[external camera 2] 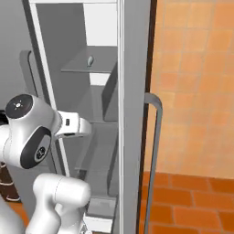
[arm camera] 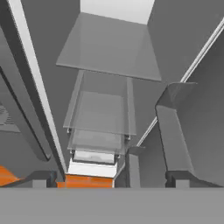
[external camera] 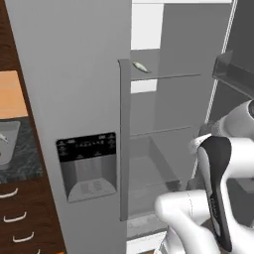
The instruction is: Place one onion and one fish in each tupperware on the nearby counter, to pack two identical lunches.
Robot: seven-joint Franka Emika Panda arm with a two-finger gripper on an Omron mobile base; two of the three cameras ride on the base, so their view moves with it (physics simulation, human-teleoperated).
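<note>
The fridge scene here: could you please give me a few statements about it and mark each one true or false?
1. The fridge stands open, its glass shelves showing. True.
2. A small pale item lies on the upper shelf. True.
3. A grey tupperware sits on the floor before the fridge. False: it sits on the dark counter, left of the fridge.
4. The lower shelves are packed with food. False: nothing can be seen on them.
5. The dispenser panel is on the closed left door. True.
</note>
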